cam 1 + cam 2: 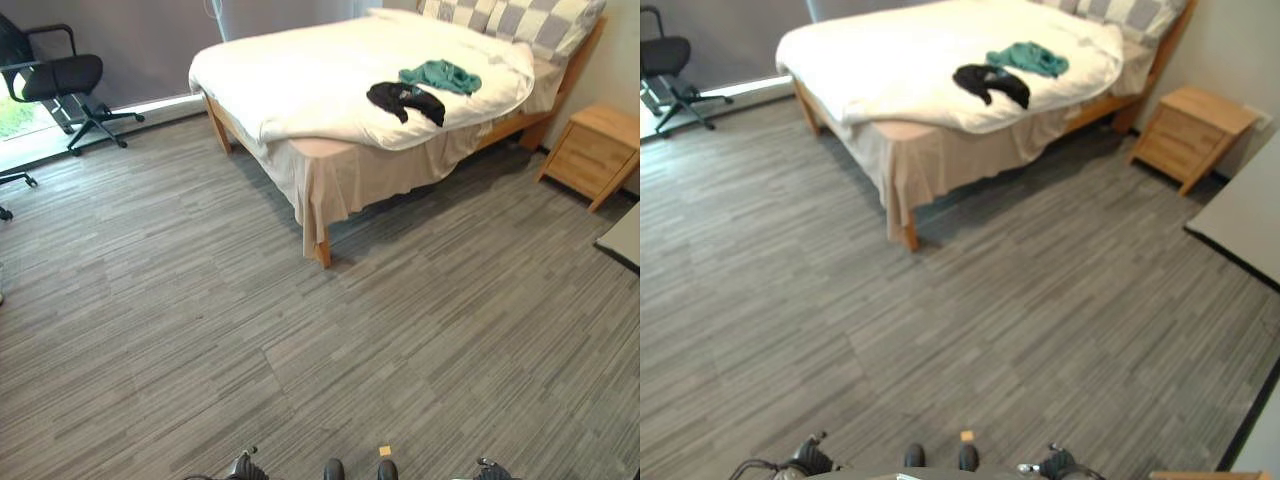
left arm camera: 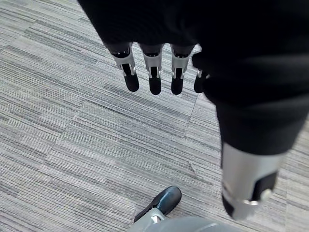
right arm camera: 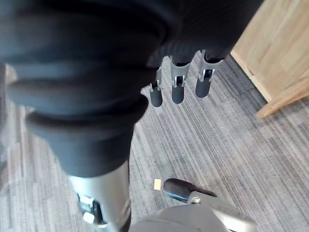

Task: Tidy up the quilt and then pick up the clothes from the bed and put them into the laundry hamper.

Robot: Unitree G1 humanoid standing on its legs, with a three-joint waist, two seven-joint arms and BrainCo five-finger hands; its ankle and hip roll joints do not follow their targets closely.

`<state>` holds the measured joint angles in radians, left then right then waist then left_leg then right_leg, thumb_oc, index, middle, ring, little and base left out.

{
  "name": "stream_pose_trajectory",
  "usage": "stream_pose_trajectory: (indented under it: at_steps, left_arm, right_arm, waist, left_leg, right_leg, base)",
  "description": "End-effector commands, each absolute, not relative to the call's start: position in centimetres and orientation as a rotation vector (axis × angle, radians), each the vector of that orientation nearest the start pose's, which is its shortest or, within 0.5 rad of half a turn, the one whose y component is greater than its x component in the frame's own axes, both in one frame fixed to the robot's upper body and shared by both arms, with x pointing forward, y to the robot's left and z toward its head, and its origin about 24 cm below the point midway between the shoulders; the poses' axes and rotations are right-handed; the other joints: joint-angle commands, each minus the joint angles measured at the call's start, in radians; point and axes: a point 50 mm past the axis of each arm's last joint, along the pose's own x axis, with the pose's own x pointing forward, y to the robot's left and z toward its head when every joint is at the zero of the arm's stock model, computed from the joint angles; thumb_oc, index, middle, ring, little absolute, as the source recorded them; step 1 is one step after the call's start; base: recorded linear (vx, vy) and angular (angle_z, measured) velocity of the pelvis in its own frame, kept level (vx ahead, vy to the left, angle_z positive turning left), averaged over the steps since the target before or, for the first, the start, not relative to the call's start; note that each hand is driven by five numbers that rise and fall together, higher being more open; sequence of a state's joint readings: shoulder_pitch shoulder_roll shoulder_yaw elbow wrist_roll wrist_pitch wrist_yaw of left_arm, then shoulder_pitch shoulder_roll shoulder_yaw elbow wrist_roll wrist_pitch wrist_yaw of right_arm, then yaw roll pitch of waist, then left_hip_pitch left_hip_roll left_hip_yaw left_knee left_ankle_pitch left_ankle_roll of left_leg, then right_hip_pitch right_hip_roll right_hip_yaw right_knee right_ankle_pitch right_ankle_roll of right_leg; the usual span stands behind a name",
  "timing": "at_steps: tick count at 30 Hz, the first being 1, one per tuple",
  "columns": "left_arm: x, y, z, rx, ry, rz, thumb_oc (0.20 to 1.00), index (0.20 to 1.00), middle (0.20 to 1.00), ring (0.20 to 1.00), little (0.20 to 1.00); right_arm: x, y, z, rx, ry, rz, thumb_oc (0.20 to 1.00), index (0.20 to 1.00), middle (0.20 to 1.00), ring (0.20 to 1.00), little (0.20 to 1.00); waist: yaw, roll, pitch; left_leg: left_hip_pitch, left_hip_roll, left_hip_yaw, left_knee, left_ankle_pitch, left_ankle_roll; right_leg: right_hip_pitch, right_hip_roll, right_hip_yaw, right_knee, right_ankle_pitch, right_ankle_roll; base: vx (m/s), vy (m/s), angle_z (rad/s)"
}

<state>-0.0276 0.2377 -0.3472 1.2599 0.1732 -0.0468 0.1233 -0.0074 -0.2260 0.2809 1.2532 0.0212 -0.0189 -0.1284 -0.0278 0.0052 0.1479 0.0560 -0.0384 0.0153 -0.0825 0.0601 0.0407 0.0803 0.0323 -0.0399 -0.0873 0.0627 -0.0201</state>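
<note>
A white quilt [image 1: 330,80] covers a wooden bed [image 1: 322,252] at the far side of a room with grey striped flooring [image 1: 300,340]. Two garments lie on the quilt close to the bed's right edge: a black one [image 1: 405,101] and, just beyond it toward the checked pillows [image 1: 520,20], a teal one [image 1: 440,76]. Both robot hands are well apart from the bed, over bare floor. The left hand [image 2: 154,77] has straight, relaxed fingers, holding nothing. The right hand [image 3: 176,89] likewise hangs loose and empty.
</note>
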Motion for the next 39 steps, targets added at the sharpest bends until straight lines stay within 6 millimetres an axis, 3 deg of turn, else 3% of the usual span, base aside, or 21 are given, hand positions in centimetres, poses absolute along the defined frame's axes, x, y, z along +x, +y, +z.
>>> stream_pose_trajectory:
  at_steps: [1,9,15,18,19,20,22,24,25,27,29,30,31,32,33,35,36,37,38,39]
  left_arm:
    - [12.6,22.8,-15.3,0.725,1.086,-0.161,1.0,1.0,1.0,1.0,1.0]
    - [14.0,22.6,-14.8,0.719,1.03,-0.14,1.0,1.0,1.0,1.0,1.0]
    - [14.2,22.8,-14.7,0.724,1.023,-0.124,1.0,1.0,1.0,1.0,1.0]
    - [14.3,22.9,-14.7,0.704,1.025,-0.108,1.0,1.0,1.0,1.0,1.0]
    - [14.4,23.3,-14.5,0.664,1.03,-0.067,1.0,1.0,1.0,1.0,1.0]
    - [14.4,23.3,-14.5,0.664,1.03,-0.067,1.0,1.0,1.0,1.0,1.0]
    - [14.8,23.4,-14.4,0.632,1.023,-0.03,1.0,1.0,1.0,1.0,1.0]
    - [15.1,23.4,-14.2,0.632,1.012,-0.026,1.0,1.0,1.0,1.0,1.0]
    - [15.2,23.4,-14.2,0.643,1.01,-0.034,1.0,1.0,1.0,1.0,1.0]
    - [15.4,23.3,-14.2,0.67,1.005,-0.061,1.0,1.0,1.0,1.0,1.0]
    - [15.1,23.3,-14.3,0.69,1.016,-0.082,1.0,1.0,1.0,1.0,1.0]
    - [15.1,23.3,-14.3,0.69,1.016,-0.082,1.0,1.0,1.0,1.0,1.0]
    - [14.7,23.3,-14.5,0.709,1.034,-0.1,1.0,1.0,1.0,1.0,1.0]
    - [14.4,23.3,-14.6,0.727,1.045,-0.121,1.0,1.0,1.0,1.0,1.0]
    - [13.8,23.3,-14.9,0.73,1.06,-0.122,1.0,1.0,1.0,1.0,1.0]
    - [13.2,23.0,-15.2,0.715,1.077,-0.127,1.0,1.0,1.0,1.0,1.0]
    - [13.3,22.7,-15.1,0.751,1.064,-0.163,1.0,1.0,1.0,1.0,1.0]
    - [13.3,22.7,-15.1,0.751,1.064,-0.163,1.0,1.0,1.0,1.0,1.0]
    - [13.8,22.4,-15.0,0.777,1.041,-0.191,1.0,1.0,1.0,1.0,1.0]
    - [14.4,22.2,-14.8,0.779,1.015,-0.194,1.0,1.0,1.0,1.0,1.0]
  right_arm:
    - [10.4,-22.7,-16.0,-0.456,1.182,-0.022,1.0,1.0,1.0,1.0,1.0]
    - [11.6,-23.4,-15.5,-0.499,1.148,-0.025,1.0,1.0,1.0,1.0,1.0]
    - [12.3,-23.6,-15.2,-0.544,1.126,-0.008,1.0,1.0,1.0,1.0,1.0]
    - [12.2,-23.8,-15.2,-0.532,1.133,-0.021,1.0,1.0,1.0,1.0,1.0]
    - [12.1,-23.8,-15.3,-0.516,1.138,-0.027,1.0,1.0,1.0,1.0,1.0]
    - [12.1,-23.8,-15.3,-0.516,1.138,-0.027,1.0,1.0,1.0,1.0,1.0]
    - [12.4,-23.8,-15.2,-0.494,1.13,-0.042,1.0,1.0,1.0,1.0,1.0]
    - [12.6,-23.6,-15.1,-0.453,1.112,-0.07,1.0,1.0,1.0,1.0,1.0]
    - [12.5,-23.5,-15.1,-0.44,1.111,-0.078,1.0,1.0,1.0,1.0,1.0]
    - [12.2,-23.6,-15.2,-0.422,1.122,-0.09,1.0,1.0,1.0,1.0,1.0]
    - [11.9,-23.8,-15.3,-0.411,1.135,-0.106,1.0,1.0,1.0,1.0,1.0]
    - [11.9,-23.8,-15.3,-0.411,1.135,-0.106,1.0,1.0,1.0,1.0,1.0]
    - [11.5,-24.2,-15.3,-0.413,1.155,-0.12,1.0,1.0,1.0,1.0,1.0]
    - [11.0,-24.4,-15.4,-0.422,1.175,-0.128,1.0,1.0,1.0,1.0,1.0]
    - [10.4,-24.7,-15.5,-0.434,1.192,-0.125,1.0,1.0,1.0,1.0,1.0]
    - [10.3,-25.4,-15.4,-0.475,1.201,-0.122,1.0,1.0,1.0,1.0,1.0]
    - [9.7,-26.2,-15.4,-0.535,1.24,-0.11,1.0,1.0,1.0,1.0,1.0]
    - [9.7,-26.2,-15.4,-0.535,1.24,-0.11,1.0,1.0,1.0,1.0,1.0]
    - [9.8,-26.5,-15.3,-0.568,1.244,-0.099,1.0,1.0,1.0,1.0,1.0]
    - [10.4,-26.6,-15.0,-0.579,1.222,-0.096,1.0,1.0,1.0,1.0,1.0]
  waist:
    - [-0.012,-0.012,0.024]
    - [-0.014,0.002,0.073]
    - [-0.003,-0.008,0.093]
    - [0.002,-0.014,0.096]
    - [0.002,-0.01,0.11]
    - [0.002,-0.011,0.11]
    - [-0.007,0.001,0.139]
    - [-0.024,0.013,0.146]
    - [-0.034,0.013,0.143]
    - [-0.06,0.006,0.141]
    - [-0.083,0.012,0.137]
    - [-0.083,0.012,0.138]
    - [-0.098,0.03,0.135]
    - [-0.098,0.032,0.123]
    - [-0.096,0.036,0.115]
    - [-0.102,0.053,0.112]
    - [-0.095,0.059,0.12]
    - [-0.095,0.059,0.119]
    - [-0.085,0.05,0.132]
    - [-0.074,0.031,0.145]
  left_leg:
    - [0.062,0.032,-0.048,-0.005,-0.123,-0.068]
    - [0.04,0.035,-0.038,-0.005,-0.121,-0.063]
    - [0.012,0.033,-0.029,0.002,-0.121,-0.053]
    - [0.006,0.033,-0.035,0.014,-0.132,-0.042]
    - [0.023,0.039,-0.04,0.016,-0.148,-0.03]
    - [0.022,0.037,-0.04,0.016,-0.148,-0.03]
    - [0.065,0.049,-0.044,0.01,-0.165,-0.025]
    - [0.11,0.066,-0.057,-0.004,-0.178,-0.035]
    - [0.125,0.066,-0.061,-0.005,-0.19,-0.042]
    - [0.153,0.067,-0.069,-0.005,-0.217,-0.058]
    - [0.172,0.079,-0.07,-0.005,-0.234,-0.085]
    - [0.173,0.079,-0.07,-0.005,-0.234,-0.085]
    - [0.197,0.104,-0.065,-0.005,-0.251,-0.108]
    - [0.205,0.107,-0.065,-0.005,-0.264,-0.114]
    - [0.221,0.117,-0.057,0.005,-0.266,-0.121]
    - [0.184,0.146,-0.043,0.167,-0.193,-0.149]
    - [0.086,0.152,-0.039,0.405,-0.061,-0.153]
    - [0.085,0.151,-0.039,0.405,-0.061,-0.153]
    - [0.005,0.145,-0.056,0.57,0.013,-0.152]
    - [-0.055,0.135,-0.05,0.686,0.026,-0.136]
  right_leg:
    - [0.027,-0.087,0.071,0.005,-0.114,0.124]
    - [-0.021,-0.085,0.091,0.019,-0.105,0.127]
    - [-0.049,-0.089,0.093,0.033,-0.109,0.133]
    - [-0.103,-0.081,0.092,0.157,-0.139,0.138]
    - [-0.169,-0.075,0.073,0.331,-0.149,0.174]
    - [-0.173,-0.076,0.073,0.337,-0.152,0.174]
    - [-0.265,-0.092,0.033,0.535,-0.102,0.214]
    - [-0.325,-0.101,-0.008,0.602,-0.098,0.208]
    - [-0.337,-0.102,-0.029,0.574,-0.115,0.198]
    - [-0.325,-0.099,-0.057,0.397,-0.12,0.182]
    - [-0.329,-0.111,-0.061,0.172,-0.072,0.181]
    - [-0.327,-0.11,-0.061,0.171,-0.072,0.181]
    - [-0.36,-0.128,-0.044,0.087,-0.03,0.196]
    - [-0.352,-0.136,-0.042,0.055,-0.026,0.197]
    - [-0.337,-0.129,-0.044,0.057,-0.009,0.183]
    - [-0.295,-0.107,-0.037,0.056,-0.01,0.153]
    - [-0.218,-0.091,-0.043,0.031,-0.029,0.113]
    - [-0.219,-0.091,-0.043,0.031,-0.029,0.114]
    - [-0.176,-0.096,-0.045,0.017,-0.036,0.089]
    - [-0.148,-0.108,-0.04,0.01,-0.042,0.077]
  base:
    - [0.01,-0.002,-0.03]
    - [-0.01,0.003,-0.08]
    - [0.04,0.05,-0.11]
    - [0.05,0.056,-0.01]
    - [0.04,0.036,0.0]
    - [0.06,0.063,-0.05]
    - [0.13,0.03,0.03]
    - [0.29,-0.03,0.06]
    - [0.42,-0.147,0.4]
    - [0.44,-0.202,0.58]
    - [0.35,-0.171,0.28]
    - [0.43,-0.247,0.22]
    - [0.47,-0.291,0.22]
    - [0.61,-0.359,0.28]
    - [0.45,-0.25,0.21]
    - [0.48,-0.287,-0.11]
    - [0.4,-0.275,-0.16]
    - [0.37,-0.302,-0.1]
    - [0.22,-0.217,-0.23]
    - [0.34,-0.306,-0.6]
